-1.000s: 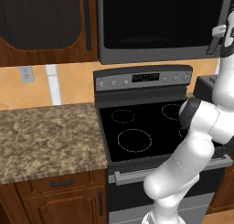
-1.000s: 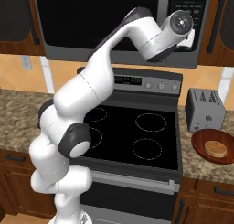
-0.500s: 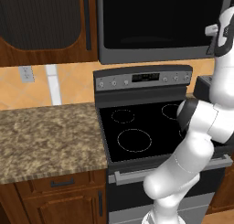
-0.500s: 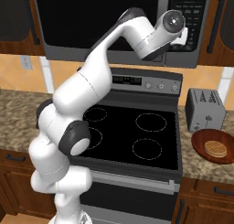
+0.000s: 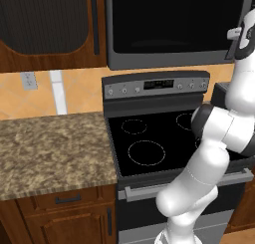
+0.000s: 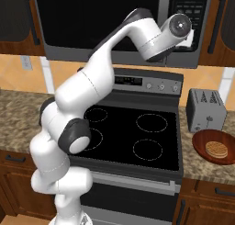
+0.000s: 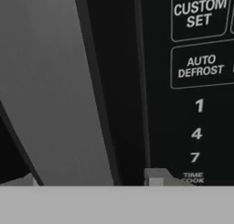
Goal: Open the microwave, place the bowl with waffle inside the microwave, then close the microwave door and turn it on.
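The microwave hangs above the stove with the microwave door shut. My arm reaches up to its right side, where the gripper is at the long grey bar handle. In the hand view the gripper straddles that handle, one fingertip on the button panel side. A dark gap still shows between this tip and the bar. The bowl with waffle rests on the counter at the right.
A grey toaster stands just behind the bowl. The black glass-top stove lies under my arm. A granite counter runs to the left, with a dark-paned cabinet door above it.
The hand has stayed at about the same height and pushed in toward the microwave's handle. The jaws have narrowed around the bar.
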You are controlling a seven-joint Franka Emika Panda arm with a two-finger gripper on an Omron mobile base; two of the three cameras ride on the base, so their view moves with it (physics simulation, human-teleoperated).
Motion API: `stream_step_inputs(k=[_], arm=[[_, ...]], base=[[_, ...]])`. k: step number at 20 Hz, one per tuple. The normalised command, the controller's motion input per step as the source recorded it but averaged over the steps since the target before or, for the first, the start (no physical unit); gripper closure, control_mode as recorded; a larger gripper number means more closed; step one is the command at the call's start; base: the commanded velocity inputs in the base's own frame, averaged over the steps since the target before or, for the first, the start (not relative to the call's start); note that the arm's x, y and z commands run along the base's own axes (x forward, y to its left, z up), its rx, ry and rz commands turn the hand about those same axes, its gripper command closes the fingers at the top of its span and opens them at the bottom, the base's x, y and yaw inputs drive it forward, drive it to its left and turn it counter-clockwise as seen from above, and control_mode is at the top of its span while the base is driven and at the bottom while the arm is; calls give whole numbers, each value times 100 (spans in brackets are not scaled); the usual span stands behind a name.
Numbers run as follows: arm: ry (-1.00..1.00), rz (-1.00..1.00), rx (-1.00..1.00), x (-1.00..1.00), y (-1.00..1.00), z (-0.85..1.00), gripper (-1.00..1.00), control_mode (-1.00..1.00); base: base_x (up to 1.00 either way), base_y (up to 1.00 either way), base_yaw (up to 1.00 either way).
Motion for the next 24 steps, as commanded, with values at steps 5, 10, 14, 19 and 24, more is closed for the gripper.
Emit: stream_step_inputs(k=[5, 10, 14, 19, 24], arm=[[-1, -1, -1, -8, 23, -14, 100, -100], [-8, -18, 0, -63, 19, -24, 100, -100], [-1, -32, -5, -88, 24, -27, 100, -100], [0, -34, -23, -79, 57, -40, 100, -100], [5, -39, -23, -75, 55, -51, 100, -100]], base=[[0, 0, 0], [0, 0, 0], [0, 0, 0], [0, 0, 0], [0, 0, 0]])
